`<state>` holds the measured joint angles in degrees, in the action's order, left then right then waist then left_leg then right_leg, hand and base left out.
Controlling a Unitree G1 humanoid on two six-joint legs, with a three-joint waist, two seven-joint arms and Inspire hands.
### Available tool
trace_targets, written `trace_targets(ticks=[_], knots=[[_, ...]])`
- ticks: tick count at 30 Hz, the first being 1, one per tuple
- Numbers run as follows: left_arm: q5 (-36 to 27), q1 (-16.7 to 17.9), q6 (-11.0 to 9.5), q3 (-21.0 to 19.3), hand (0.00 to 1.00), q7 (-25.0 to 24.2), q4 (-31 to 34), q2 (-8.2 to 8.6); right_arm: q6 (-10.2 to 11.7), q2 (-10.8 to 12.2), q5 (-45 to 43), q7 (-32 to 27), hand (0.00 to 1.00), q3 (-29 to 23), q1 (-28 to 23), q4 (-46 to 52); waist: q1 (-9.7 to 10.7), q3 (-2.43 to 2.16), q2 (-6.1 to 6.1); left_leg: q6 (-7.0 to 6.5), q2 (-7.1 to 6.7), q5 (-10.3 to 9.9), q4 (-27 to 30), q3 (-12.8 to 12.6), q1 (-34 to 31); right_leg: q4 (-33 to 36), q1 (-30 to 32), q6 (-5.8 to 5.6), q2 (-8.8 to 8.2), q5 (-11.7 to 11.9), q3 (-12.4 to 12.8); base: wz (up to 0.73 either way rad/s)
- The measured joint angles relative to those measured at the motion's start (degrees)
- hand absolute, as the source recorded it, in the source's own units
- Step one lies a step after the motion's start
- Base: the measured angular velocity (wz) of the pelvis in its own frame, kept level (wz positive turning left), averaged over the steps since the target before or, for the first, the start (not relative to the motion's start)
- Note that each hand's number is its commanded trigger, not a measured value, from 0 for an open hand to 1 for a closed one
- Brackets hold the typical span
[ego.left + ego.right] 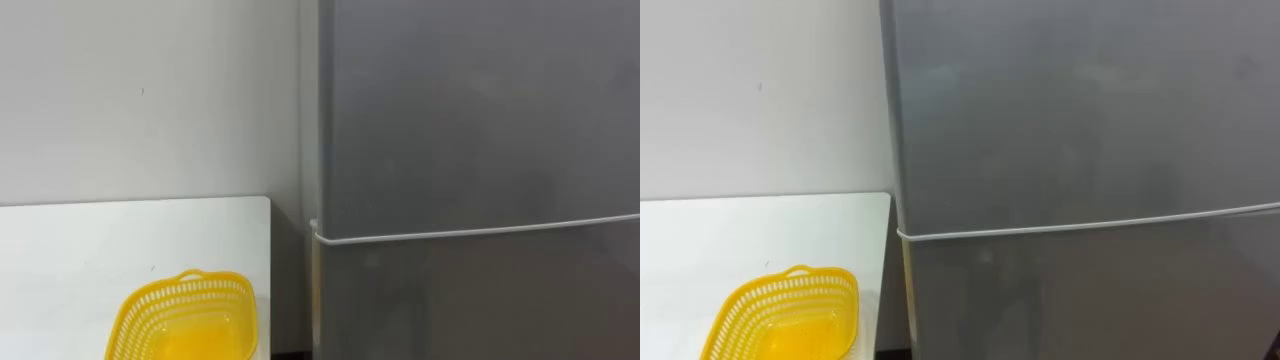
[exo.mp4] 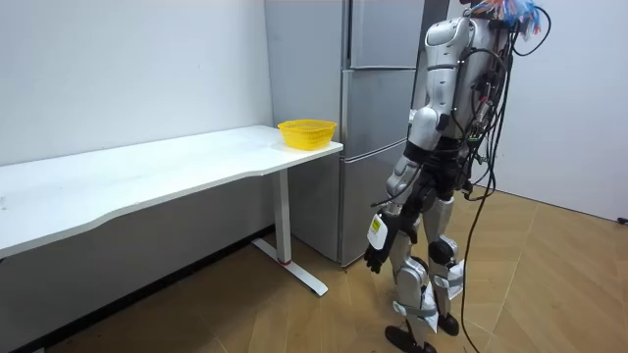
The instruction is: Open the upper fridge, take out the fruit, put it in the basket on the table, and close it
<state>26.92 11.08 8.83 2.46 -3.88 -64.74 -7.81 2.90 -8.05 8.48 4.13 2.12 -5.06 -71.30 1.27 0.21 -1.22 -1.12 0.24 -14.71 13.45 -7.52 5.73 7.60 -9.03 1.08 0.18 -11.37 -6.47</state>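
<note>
Long white table [image 2: 147, 176] runs along the wall to a grey fridge [image 2: 378, 147], with a yellow mesh basket [image 2: 307, 132] sitting at the table's far corner, just beside the appliance. Facing the fridge at close range, the robot stands upright, its left hand [image 2: 376, 257] hanging low beside its thigh and holding nothing; whether the fingers are curled or slack cannot be told. Both the upper door [image 1: 480, 110] and the lower door [image 1: 480, 300] are closed, a pale seam between them.
</note>
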Motion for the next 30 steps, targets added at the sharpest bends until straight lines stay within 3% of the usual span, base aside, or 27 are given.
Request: trace_targets(ticks=[21,30], knots=[[-0.41,0.04,0.04,-0.24,0.00,-1.76,-0.84,0.26,-0.48,0.00,0.17,-0.38,0.00,-1.03,-0.04,-0.46,0.00,0.00,-0.22,0.00,0.01,0.00,0.00,0.26,0.34,0.02,-0.05,0.01,-0.01,0.00,0.26,0.00],[-3.10,0.76,0.43,-4.16,0.00,1.43,-1.61,0.33,-0.60,0.00,0.06,-1.73,0.00,-1.81,-0.04,-2.46,0.18,-0.11,-0.29,0.00,-0.03,0.00,0.04,0.28,0.56,0.04,-0.37,0.00,-0.05,0.00,-0.04,0.00]])
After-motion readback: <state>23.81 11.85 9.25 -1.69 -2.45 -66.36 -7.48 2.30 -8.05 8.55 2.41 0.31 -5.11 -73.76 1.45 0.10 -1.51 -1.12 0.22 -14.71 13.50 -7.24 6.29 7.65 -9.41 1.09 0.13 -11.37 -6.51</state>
